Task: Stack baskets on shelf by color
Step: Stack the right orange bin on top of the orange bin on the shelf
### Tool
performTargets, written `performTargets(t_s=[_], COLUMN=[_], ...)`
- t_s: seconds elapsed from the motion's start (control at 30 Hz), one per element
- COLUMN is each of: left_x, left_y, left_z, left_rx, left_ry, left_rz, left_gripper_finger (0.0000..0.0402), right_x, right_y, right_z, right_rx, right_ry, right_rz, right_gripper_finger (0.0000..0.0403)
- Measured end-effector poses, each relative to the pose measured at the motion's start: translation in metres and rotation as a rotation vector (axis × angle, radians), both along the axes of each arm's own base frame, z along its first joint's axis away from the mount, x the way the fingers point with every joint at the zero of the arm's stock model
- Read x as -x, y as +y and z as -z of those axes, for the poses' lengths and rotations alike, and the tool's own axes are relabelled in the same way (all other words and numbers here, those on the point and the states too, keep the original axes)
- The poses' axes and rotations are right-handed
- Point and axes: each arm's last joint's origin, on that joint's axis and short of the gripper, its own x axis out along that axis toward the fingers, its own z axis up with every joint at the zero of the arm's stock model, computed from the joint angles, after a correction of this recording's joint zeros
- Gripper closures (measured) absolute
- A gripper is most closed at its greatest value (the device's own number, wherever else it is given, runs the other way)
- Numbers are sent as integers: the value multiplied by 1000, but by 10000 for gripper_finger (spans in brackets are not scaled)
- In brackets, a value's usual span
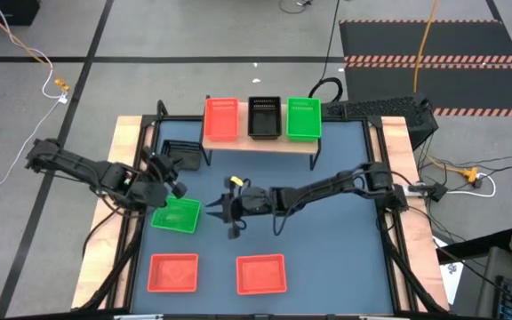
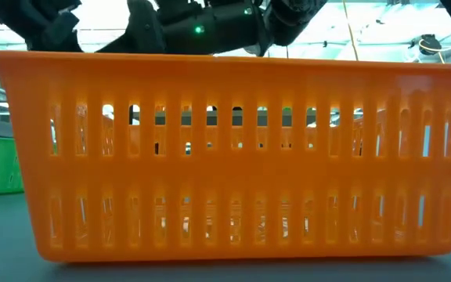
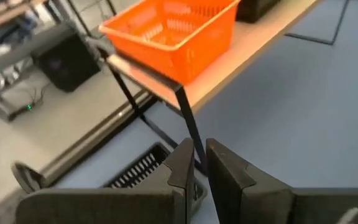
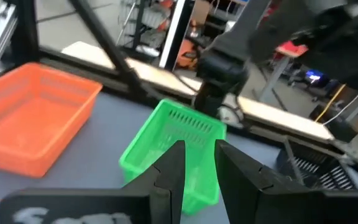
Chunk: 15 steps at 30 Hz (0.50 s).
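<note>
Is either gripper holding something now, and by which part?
No: left gripper and right gripper are both empty, above the table, and the green basket rests on the table.
</note>
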Motion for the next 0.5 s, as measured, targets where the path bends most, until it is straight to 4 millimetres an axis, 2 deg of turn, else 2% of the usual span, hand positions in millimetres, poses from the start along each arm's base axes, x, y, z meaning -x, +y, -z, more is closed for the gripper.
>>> performTargets(t_s=[0.13,0.27,0.5], left_x=[0,0,-1], left_y=[1,-1,-3], left_z=[10,13,15], left_rx=[78,197,258], left_ry=[-33,-27,27], left_rz=[-38,0,73], left_gripper_finger=[355,355,355], right_x=[3,8,16], right_y=[13,29,40], right_z=[9,15,27], right_rx=[66,155,310], right_ry=[72,138,265], right_rz=[-42,-95,-25], right_gripper_finger=[317,300,275])
